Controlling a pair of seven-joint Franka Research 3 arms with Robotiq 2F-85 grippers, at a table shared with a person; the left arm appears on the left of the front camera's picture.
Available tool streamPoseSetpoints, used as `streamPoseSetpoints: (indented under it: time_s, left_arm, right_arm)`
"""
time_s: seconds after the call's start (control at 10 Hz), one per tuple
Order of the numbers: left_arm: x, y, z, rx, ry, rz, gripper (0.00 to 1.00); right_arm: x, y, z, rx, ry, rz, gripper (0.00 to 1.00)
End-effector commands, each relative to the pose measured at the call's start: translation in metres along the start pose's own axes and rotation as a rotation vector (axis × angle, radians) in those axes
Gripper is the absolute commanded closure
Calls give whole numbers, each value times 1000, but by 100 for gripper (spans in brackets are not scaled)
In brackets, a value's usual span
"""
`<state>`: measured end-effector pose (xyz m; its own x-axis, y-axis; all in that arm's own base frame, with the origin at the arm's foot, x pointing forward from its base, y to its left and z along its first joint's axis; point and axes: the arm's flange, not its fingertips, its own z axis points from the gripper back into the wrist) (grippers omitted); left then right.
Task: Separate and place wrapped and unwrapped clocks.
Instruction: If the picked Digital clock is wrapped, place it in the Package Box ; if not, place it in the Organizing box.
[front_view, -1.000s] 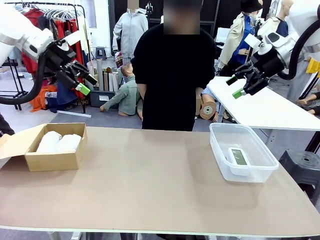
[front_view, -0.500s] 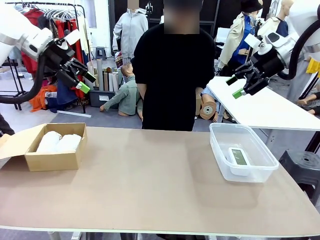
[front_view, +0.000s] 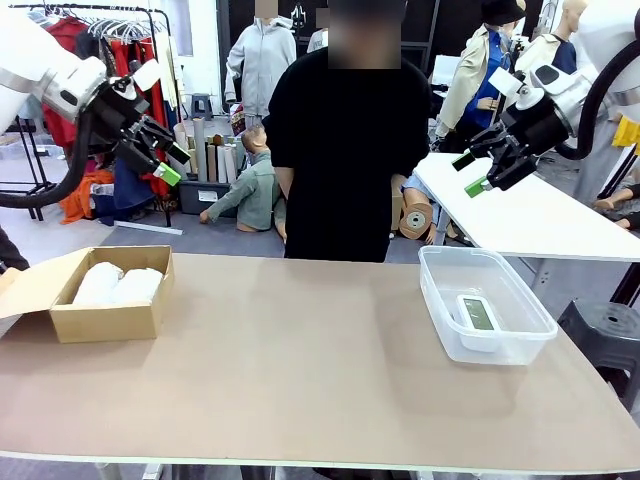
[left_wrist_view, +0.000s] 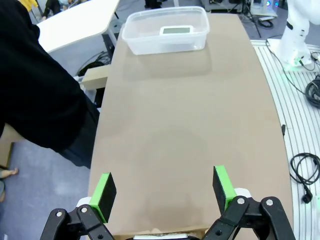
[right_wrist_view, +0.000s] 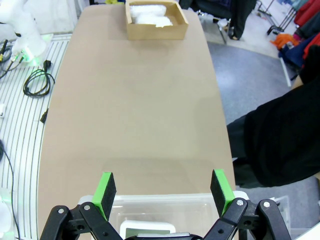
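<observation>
Two white wrapped clocks (front_view: 118, 284) lie side by side in the brown cardboard box (front_view: 105, 322) at the table's left; the right wrist view shows them (right_wrist_view: 151, 15) at its far end. The bare white clock (front_view: 478, 316) with a grey screen lies flat in the clear plastic tub (front_view: 485, 303) on the right, also seen as the clock (left_wrist_view: 175, 30) in the left wrist view. My left gripper (front_view: 170, 164) hangs open high above the box. My right gripper (front_view: 470, 172) is open, raised above and behind the tub. Both hold nothing.
A person in black (front_view: 348, 150) stands at the far edge, arms down. The brown table (front_view: 300, 370) is bare between box and tub. A white table (front_view: 540, 215) stands behind at the right. Cables (left_wrist_view: 305, 172) lie on the floor beside the table.
</observation>
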<state>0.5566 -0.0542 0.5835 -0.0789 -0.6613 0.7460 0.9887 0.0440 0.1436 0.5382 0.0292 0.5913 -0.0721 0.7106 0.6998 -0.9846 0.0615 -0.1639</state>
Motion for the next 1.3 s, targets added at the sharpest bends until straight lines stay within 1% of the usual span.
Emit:
streamPoseSetpoints:
  time_s: [0.0, 1.2]
  left_arm:
    - [2, 0, 1, -3, -3, -14, 0]
    - [2, 0, 1, -3, -3, -14, 0]
  right_arm:
    - [1, 0, 1, -1, 0, 3, 0]
    - [1, 0, 1, -1, 0, 3, 0]
